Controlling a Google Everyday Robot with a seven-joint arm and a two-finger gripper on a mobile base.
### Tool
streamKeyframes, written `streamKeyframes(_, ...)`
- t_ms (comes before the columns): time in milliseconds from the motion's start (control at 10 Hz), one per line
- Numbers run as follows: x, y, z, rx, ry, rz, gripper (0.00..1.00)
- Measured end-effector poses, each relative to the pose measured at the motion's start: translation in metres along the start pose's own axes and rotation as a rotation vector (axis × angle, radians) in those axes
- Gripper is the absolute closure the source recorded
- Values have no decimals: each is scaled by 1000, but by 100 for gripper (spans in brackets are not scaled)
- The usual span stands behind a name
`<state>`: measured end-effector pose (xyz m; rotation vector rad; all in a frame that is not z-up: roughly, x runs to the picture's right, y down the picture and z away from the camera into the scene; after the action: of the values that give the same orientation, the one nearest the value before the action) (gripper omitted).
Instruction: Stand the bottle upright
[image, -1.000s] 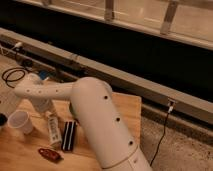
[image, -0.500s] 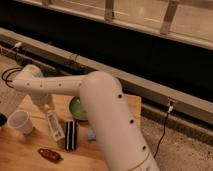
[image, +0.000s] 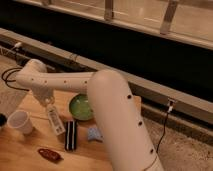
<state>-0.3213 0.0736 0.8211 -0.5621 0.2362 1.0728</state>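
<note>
Hanging over the bottle's (image: 55, 121) far end, the gripper (image: 49, 104) holds it up.

1. The table (image: 20, 157) carries every item noted below except the bottle.
2. The gripper (image: 48, 102) hangs over the left half of the table, at the far end of the bottle (image: 55, 121).
3. The bottle is held slanted, between the cup (image: 20, 121) on its left and the bar (image: 71, 135) on its right.
4. The bowl (image: 81, 107) stands behind the bar, right of the gripper.
5. A small crumpled item (image: 94, 133) lies just right of the bar, in front of the bowl.
6. An oblong item (image: 49, 154) lies nearest the front, before the bottle.
</note>
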Motion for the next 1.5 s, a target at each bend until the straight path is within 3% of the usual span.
streamKeyframes(300,-20,-2,-11,-54,-59,-15,100)
streamKeyframes(600,-45,-12,-57,-83,-159,-30,100)
streamKeyframes(800,-51,-14,-79,-96,-204,-40,100)
streamKeyframes(1500,-51,-16,-77,-81,-208,-31,100)
